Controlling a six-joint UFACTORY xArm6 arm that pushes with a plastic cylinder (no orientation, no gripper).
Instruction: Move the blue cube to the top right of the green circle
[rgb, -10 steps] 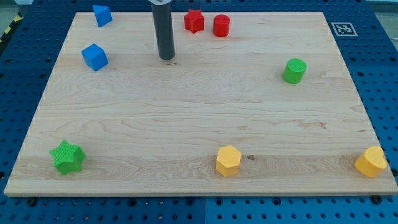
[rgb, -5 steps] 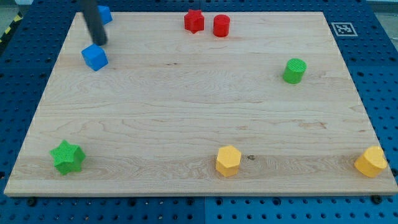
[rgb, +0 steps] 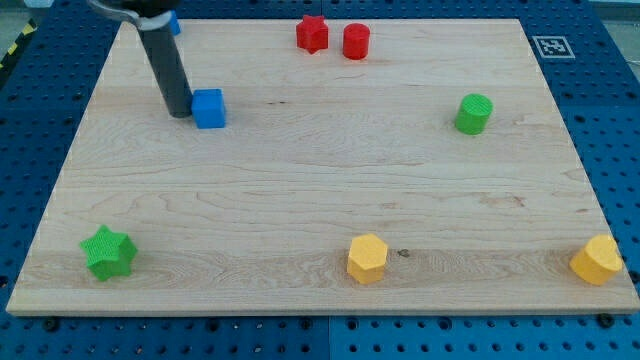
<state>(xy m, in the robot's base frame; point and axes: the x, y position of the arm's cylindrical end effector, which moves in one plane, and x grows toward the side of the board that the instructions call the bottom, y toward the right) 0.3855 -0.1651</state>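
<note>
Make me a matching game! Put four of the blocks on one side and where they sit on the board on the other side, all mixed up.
Things:
1. blue cube
2. green star
3. green circle
4. red star

Places:
A. view's bottom left corner
B. view's right side
C. right beside my tip
D. view's top edge, next to the red cylinder

Pairs: 1-C, 2-A, 3-B, 4-D

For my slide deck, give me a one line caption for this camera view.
My tip presses the left side of the blue cube, far left of the green circle.
</note>
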